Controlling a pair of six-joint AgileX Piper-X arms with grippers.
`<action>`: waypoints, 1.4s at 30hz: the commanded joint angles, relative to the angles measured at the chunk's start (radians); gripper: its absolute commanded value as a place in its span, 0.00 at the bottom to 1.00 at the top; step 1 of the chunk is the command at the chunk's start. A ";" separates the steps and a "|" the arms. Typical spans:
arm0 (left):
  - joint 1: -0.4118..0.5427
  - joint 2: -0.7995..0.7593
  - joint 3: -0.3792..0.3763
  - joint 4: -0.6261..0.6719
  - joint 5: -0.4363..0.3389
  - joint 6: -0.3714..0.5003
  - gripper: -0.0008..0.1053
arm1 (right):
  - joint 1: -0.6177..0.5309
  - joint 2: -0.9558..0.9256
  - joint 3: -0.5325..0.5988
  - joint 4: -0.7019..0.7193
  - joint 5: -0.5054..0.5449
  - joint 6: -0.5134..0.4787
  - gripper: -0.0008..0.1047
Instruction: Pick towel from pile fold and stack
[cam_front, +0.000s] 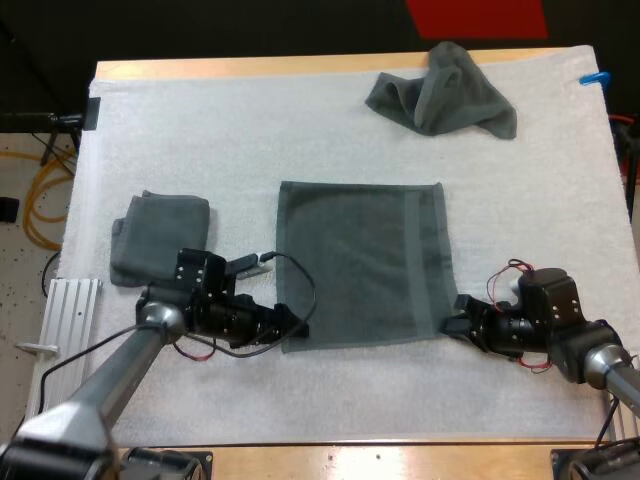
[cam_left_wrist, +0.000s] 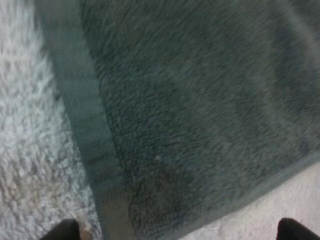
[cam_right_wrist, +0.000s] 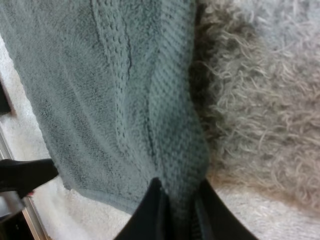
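Jaws of the right gripper (cam_right_wrist: 179, 190) clamp the flat towel (cam_front: 360, 260) at its near-right corner; left gripper (cam_left_wrist: 180, 229) gapes wide over the near-left one.

left arm (cam_front: 105, 375): silver-grey round tube, black jointed wrist housing | left tool (cam_front: 295, 325): two black fingers | right arm (cam_front: 603, 365): silver-grey tube, boxy black wrist block | right tool (cam_front: 452, 325): two black tapered fingers
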 joint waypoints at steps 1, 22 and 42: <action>-0.004 0.009 0.000 -0.003 0.020 0.010 0.70 | -0.002 -0.007 0.003 0.003 0.000 -0.010 0.01; -0.187 0.089 -0.009 -0.085 -0.136 -0.043 0.01 | -0.002 -0.007 0.003 0.003 0.000 -0.016 0.01; -0.175 -0.319 -0.009 0.128 -0.150 -0.009 0.01 | 0.284 -0.439 -0.043 0.345 0.467 0.123 0.01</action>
